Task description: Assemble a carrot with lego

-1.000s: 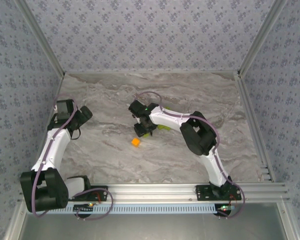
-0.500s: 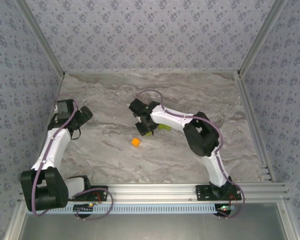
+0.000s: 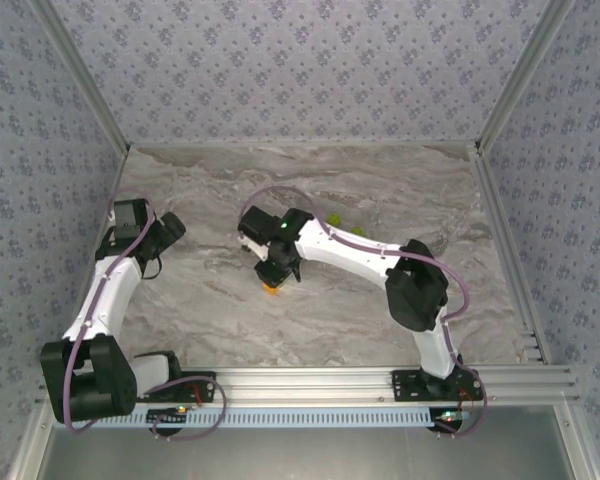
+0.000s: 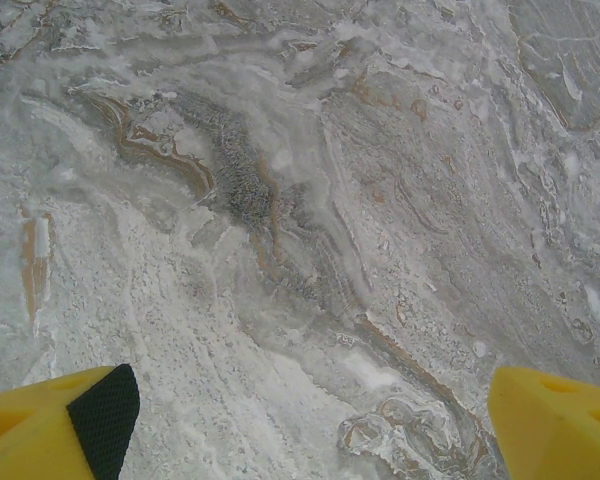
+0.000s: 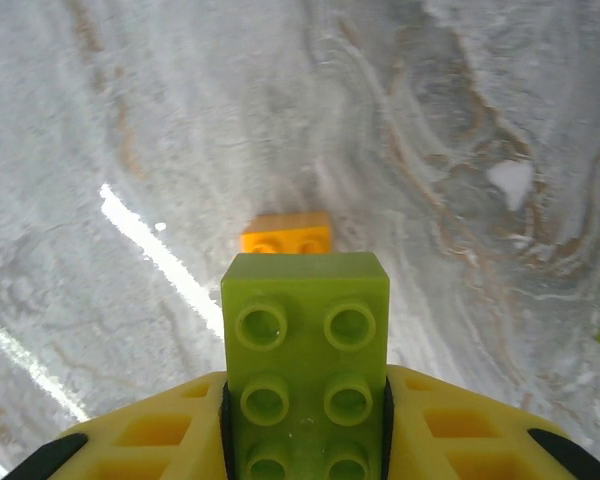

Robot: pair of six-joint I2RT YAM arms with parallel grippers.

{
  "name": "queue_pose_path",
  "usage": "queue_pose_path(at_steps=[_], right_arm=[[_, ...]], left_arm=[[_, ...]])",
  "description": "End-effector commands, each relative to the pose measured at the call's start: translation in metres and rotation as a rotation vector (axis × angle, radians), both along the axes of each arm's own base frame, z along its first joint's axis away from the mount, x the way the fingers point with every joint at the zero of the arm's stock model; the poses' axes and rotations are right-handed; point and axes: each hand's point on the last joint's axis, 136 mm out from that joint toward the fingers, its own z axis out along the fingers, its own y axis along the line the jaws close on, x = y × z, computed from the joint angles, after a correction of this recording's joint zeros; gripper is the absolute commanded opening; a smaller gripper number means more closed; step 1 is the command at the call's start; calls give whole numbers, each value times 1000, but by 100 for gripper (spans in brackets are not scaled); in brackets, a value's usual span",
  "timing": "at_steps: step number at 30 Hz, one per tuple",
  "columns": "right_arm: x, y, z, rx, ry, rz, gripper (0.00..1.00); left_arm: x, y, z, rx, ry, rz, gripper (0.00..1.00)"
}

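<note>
Right pincer (image 5: 305,440) squeezes a green brick (image 5: 305,330), left pincer (image 4: 310,430) gapes empty — a crooked push could knock the orange brick (image 5: 286,233) away.

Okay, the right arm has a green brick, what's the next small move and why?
Probably ease the lime-green brick forward and down onto the orange brick. The right jaws are shut on the green one, and the orange brick lies on the table just beyond it, not yet joined.

Grey marble-look table (image 3: 210,320) w/ blue floral-patterned walls (image 3: 300,70) on 3 sides, alu frame rail (image 3: 310,378) at near edge
</note>
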Motion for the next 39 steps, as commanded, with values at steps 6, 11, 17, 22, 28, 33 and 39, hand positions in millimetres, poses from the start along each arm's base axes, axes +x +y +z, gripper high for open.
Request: queue_pose_path(at_steps=[6, 11, 17, 22, 28, 33, 39], right_arm=[[-8, 8, -15, -23, 4, 119, 37], [-7, 8, -29, -55, 3, 167, 38], [-4, 8, -38, -65, 1, 186, 38], [-2, 7, -43, -60, 12, 178, 38], [1, 6, -47, -60, 12, 172, 38], [5, 7, -48, -45, 17, 162, 38], [9, 9, -46, -25, 20, 147, 38]], left_arm=[[2, -2, 10, -9, -34, -9, 92], [2, -2, 10, -9, -32, -10, 92], [3, -2, 9, -7, -31, -9, 92], [3, -2, 9, -7, -29, -8, 92], [4, -1, 9, -7, -30, -8, 92], [5, -2, 9, -8, -32, -9, 92], [6, -2, 8, -11, -28, -9, 92]])
